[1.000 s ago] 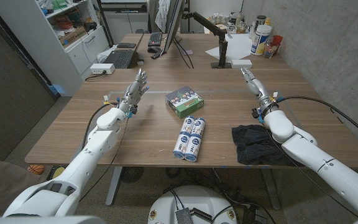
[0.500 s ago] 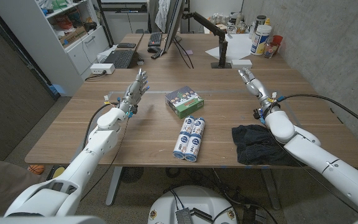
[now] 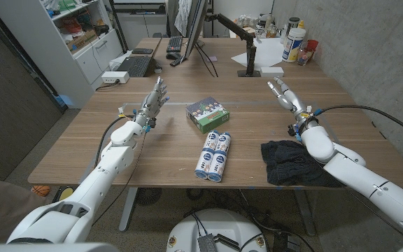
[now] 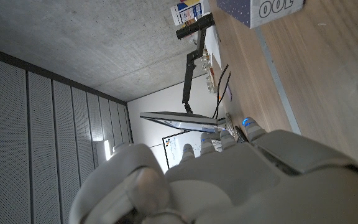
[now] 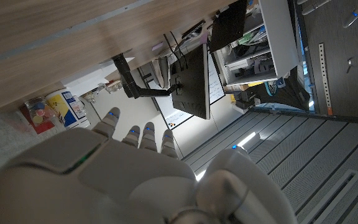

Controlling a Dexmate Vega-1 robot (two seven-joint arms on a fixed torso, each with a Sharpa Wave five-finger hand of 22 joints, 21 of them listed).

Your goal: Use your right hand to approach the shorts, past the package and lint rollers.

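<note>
My right hand [image 3: 285, 94] hovers empty, fingers extended, over the wooden table [image 3: 89, 140]. The dark shorts [image 3: 285, 162] lie at the near right edge, right of the lint rollers [image 3: 214, 155]; the package [image 3: 207, 113] sits farther back. Concrete wall [image 3: 369, 56] on the right.

Bare table [image 3: 341, 119] around shorts [image 3: 289, 162]

On the surface I count one green package [image 3: 208, 113], two lint rollers [image 3: 213, 155] lying side by side, and one dark pair of shorts [image 3: 289, 162]. Two robot hands up: left hand [image 3: 152, 103], right hand [image 3: 286, 94].
</note>
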